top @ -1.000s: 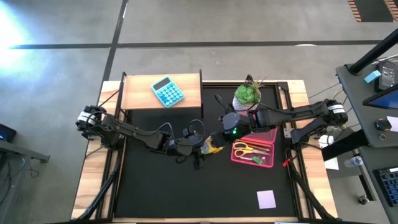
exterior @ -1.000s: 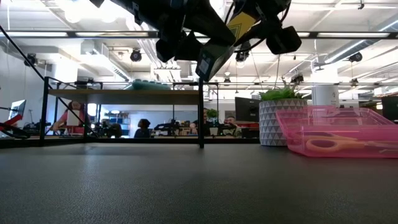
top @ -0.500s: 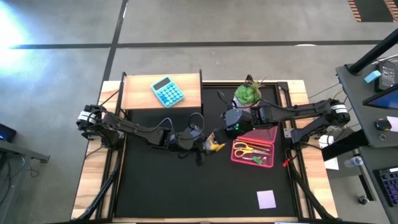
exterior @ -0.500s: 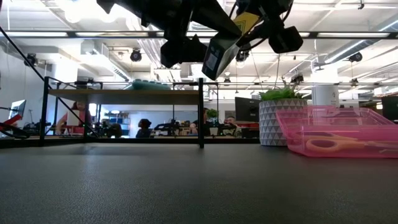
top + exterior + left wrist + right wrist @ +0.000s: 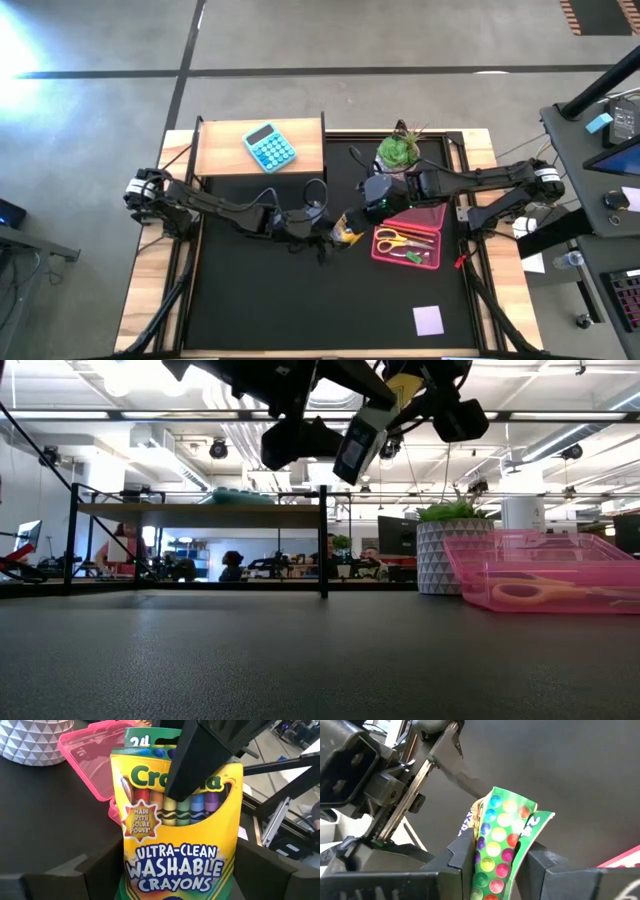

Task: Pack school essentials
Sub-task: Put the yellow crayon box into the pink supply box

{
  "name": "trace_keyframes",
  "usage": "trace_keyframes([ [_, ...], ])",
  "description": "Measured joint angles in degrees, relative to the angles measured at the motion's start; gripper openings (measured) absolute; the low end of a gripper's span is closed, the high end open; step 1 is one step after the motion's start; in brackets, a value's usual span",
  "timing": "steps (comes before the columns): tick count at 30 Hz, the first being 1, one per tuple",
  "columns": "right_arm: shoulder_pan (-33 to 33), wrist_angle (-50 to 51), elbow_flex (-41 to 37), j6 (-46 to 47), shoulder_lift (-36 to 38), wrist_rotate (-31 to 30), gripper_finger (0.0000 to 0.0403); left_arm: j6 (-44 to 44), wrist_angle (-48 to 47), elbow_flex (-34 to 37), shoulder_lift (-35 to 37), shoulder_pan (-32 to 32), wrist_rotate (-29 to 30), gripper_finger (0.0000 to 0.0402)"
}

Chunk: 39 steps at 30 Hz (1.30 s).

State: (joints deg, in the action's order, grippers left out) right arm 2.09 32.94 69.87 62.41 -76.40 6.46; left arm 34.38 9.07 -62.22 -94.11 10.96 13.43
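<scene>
Crayon box in handover, both grippers pinching it.
We note the crayon box [image 5: 177, 820] has risen, carried right towards the pink case [image 5: 408, 243]; left gripper [image 5: 335, 233] and right gripper [image 5: 358, 215] both clamp it mid-air.

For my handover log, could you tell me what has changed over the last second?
The left gripper carried the crayon box right, toward the pink case, and higher. The right gripper now clasps the box's top too. The scissors, notepad and calculator stayed put.
</scene>
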Motion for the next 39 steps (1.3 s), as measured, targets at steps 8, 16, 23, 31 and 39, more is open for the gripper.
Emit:
trace_keyframes([
  [8,0.0,-0.06,0.0,-0.51,0.0,-0.04,0.0102,-3.32,1.37,0.0,-0.06,-0.08,0.28,0.0314],
  [16,-0.17,1.25,0.04,-0.72,0.0,-0.14,0.0102,-3.66,1.38,0.0,-0.04,-0.09,0.34,0.0314],
  [23,-0.61,5.08,0.11,-1.58,0.07,0.03,0.0102,-7.96,0.49,0.0,0.03,-0.2,0.61,0.0314],
  [31,-0.64,5.56,0.09,-1.51,0.52,0.17,0.0102,-8.23,-0.04,0.0,0.11,-1.01,0.33,0.0314],
  [39,-0.7,5.25,0.04,-1.48,0.5,-0.5,0.0102,-8.84,-0.34,-0.02,0.11,-1.03,3.98,0.0313],
])
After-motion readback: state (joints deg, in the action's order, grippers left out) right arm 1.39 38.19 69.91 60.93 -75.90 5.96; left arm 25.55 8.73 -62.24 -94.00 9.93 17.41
